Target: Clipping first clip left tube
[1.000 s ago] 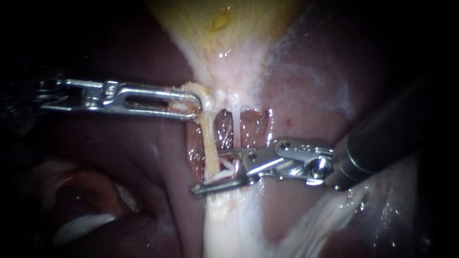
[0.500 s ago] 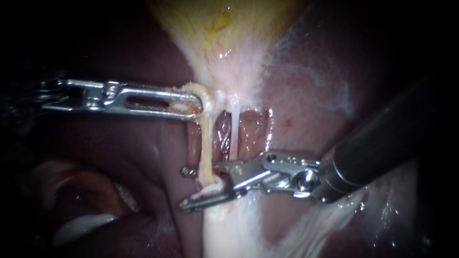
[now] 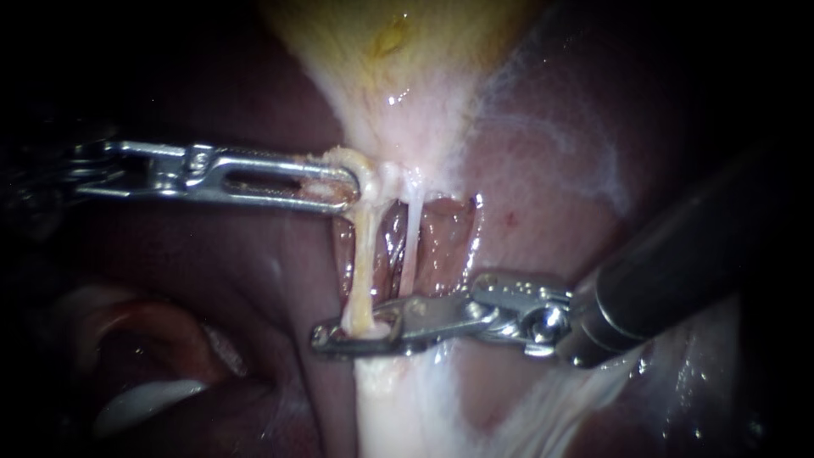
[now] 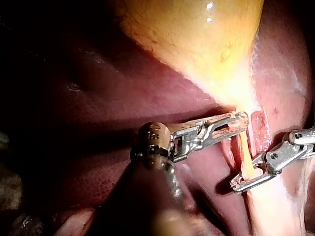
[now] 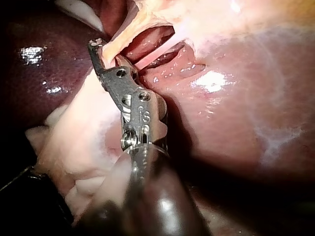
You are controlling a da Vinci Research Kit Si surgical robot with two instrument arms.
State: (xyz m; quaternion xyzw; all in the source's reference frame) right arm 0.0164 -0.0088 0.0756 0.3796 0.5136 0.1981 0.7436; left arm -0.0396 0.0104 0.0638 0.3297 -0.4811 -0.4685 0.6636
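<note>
The narrow pale end of the gallbladder (image 3: pixel 398 51) is clamped in the jaws of the left instrument (image 3: pixel 343 185) and drawn sideways, apparently so that the left tube (image 3: pixel 365 254) is stretched straight and set apart from the right tube (image 3: pixel 411 242) over the liver (image 3: pixel 560 178). The left tube's lower end is squeezed from both sides by the jaws of the right instrument (image 3: pixel 356 332), presumably to press the clip home; no clip can be made out.

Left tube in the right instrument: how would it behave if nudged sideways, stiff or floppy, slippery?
Probably floppy: the left tube is a thin pale strand, straight seemingly because it is stretched between the left instrument and the right instrument. Likely slippery, as wet glints show on tissue around it. Possibly fragile, being so slender.
</note>
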